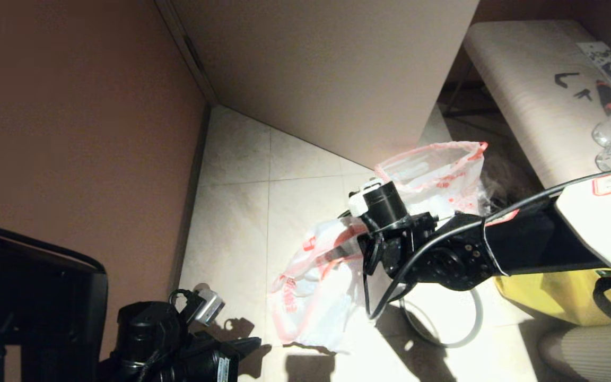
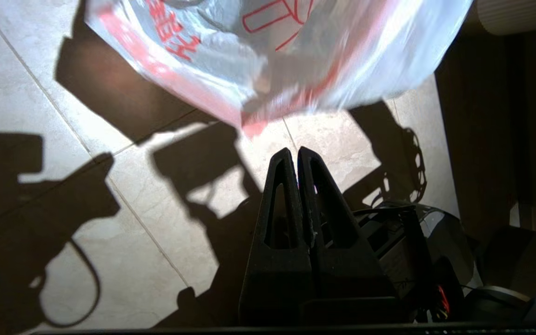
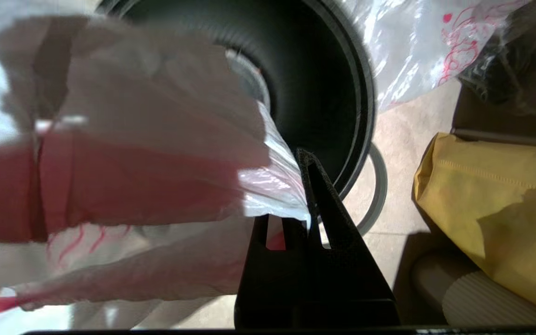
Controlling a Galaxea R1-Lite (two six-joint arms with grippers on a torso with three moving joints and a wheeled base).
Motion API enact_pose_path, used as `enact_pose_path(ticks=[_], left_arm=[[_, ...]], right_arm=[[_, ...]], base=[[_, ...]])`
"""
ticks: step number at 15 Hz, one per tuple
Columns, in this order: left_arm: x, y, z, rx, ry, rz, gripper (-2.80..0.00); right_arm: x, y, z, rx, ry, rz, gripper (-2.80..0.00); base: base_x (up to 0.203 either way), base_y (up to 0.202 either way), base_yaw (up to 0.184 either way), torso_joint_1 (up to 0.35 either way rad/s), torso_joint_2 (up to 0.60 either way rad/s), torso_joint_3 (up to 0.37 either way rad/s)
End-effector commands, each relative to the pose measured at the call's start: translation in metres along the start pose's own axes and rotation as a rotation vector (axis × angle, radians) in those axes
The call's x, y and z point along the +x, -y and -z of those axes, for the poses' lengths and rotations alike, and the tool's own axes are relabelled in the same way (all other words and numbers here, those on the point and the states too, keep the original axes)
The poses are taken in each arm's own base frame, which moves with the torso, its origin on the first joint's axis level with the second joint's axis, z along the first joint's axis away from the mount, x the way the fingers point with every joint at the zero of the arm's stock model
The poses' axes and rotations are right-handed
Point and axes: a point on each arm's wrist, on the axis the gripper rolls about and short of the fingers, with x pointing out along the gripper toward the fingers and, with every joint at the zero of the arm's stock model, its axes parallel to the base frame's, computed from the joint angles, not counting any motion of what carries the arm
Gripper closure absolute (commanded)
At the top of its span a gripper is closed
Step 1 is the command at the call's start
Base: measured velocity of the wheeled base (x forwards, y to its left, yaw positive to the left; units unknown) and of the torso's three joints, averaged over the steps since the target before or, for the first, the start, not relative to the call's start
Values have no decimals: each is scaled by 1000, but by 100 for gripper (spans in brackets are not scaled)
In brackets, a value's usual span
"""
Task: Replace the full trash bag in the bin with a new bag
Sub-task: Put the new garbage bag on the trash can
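New bag (image 3: 123,153) is pinched in the closed right gripper (image 3: 306,186) over the bin (image 3: 324,88); at seven o'clock, the left gripper (image 2: 297,156) is closed, empty.

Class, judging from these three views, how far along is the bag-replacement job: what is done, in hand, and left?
Done: the full trash bag sits out on the floor, and the bin looks empty with its hoop off.
In hand: the right hand is shut on the new bag above the bin.
Left: lining the bin, refitting the hoop.
The left hand is shut, idle.
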Motion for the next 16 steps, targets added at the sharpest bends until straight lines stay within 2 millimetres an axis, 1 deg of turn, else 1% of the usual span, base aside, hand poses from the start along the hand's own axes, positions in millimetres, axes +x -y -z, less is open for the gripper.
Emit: enact_pose_path(ticks=[1, 3, 5, 6, 7, 8, 10, 12, 13, 15, 16], left_arm=[[3, 1, -7, 15, 37, 7, 0], [13, -1, -22, 8, 111, -3, 0], [31, -5, -41, -36, 150, -18, 0], [41, -8, -56, -67, 157, -26, 0], [46, -7, -72, -112, 146, -31, 0], [43, -3, -91, -172, 125, -32, 0], [22, 11, -123, -297, 77, -26, 0], [-5, 26, -145, -411, 22, -7, 0], [-18, 33, -157, -469, -19, 7, 0], [-26, 41, -173, -579, -123, 16, 0], [-25, 43, -177, -634, -205, -2, -280]], right_arm=[[2, 15, -12, 36, 22, 27, 0], [9, 29, -14, 38, 16, 56, 0], [12, 45, -19, 40, 20, 75, 0], [12, 54, -23, 43, 28, 83, 0], [10, 60, -27, 50, 40, 85, 0], [10, 63, -28, 57, 59, 86, 0], [11, 61, -23, 41, 85, 84, 0], [10, 54, -17, 20, 107, 74, 0], [9, 50, -10, 8, 105, 66, 0], [12, 46, -5, 3, 104, 64, 0], [14, 46, -4, 4, 102, 65, 0]], base=[[0, 0, 0, 0, 0, 0], [0, 0, 0, 0, 0, 0], [0, 0, 0, 0, 0, 0], [0, 0, 0, 0, 0, 0], [0, 0, 0, 0, 0, 0], [0, 0, 0, 0, 0, 0], [0, 0, 0, 0, 0, 0], [0, 0, 0, 0, 0, 0], [0, 0, 0, 0, 0, 0], [0, 0, 0, 0, 0, 0], [0, 0, 0, 0, 0, 0]])
